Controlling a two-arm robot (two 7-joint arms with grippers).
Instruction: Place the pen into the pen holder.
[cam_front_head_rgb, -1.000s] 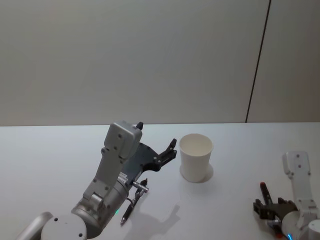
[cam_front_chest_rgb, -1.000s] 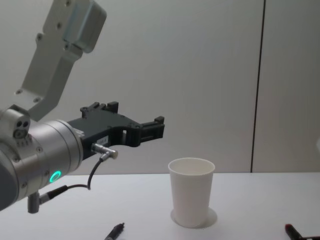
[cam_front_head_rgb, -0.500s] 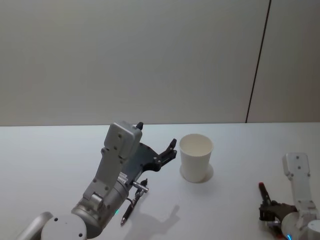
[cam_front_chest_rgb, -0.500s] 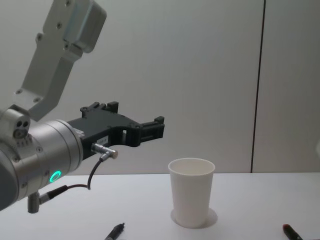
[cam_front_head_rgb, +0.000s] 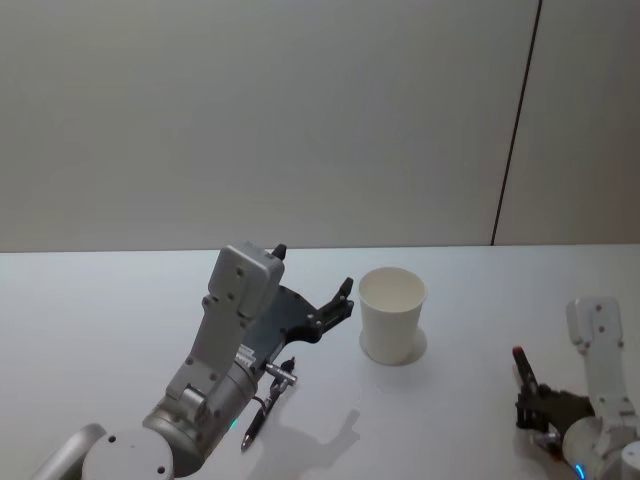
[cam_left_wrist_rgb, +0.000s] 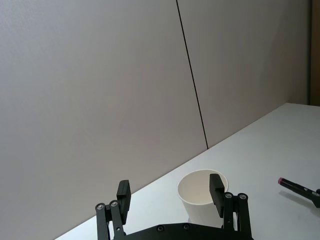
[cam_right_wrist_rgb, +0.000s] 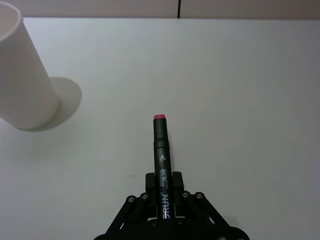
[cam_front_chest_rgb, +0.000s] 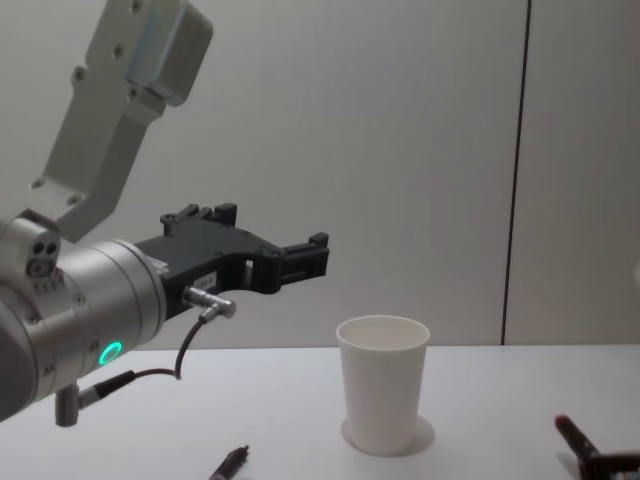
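The pen holder is a white paper cup (cam_front_head_rgb: 392, 316) (cam_front_chest_rgb: 382, 396) standing upright on the white table, also seen from the wrists (cam_left_wrist_rgb: 199, 194) (cam_right_wrist_rgb: 22, 82). My right gripper (cam_front_head_rgb: 534, 408) (cam_right_wrist_rgb: 162, 186) (cam_front_chest_rgb: 598, 463) is shut on a black pen (cam_right_wrist_rgb: 161, 150) with a pink end. It holds the pen (cam_front_head_rgb: 521, 368) (cam_front_chest_rgb: 568, 432) (cam_left_wrist_rgb: 296, 186) low over the table to the right of the cup, pink end toward the cup. My left gripper (cam_front_head_rgb: 314, 268) (cam_left_wrist_rgb: 170, 185) (cam_front_chest_rgb: 272, 230) hovers open left of the cup, holding nothing.
A second dark pen (cam_front_head_rgb: 251, 428) (cam_front_chest_rgb: 229, 463) lies on the table (cam_front_head_rgb: 470, 300) under my left arm, near the front. A grey wall with a dark vertical seam stands behind the table.
My right gripper has risen a little with the pen and shifted slightly toward the cup. The left arm, the cup and the pen on the table have not moved.
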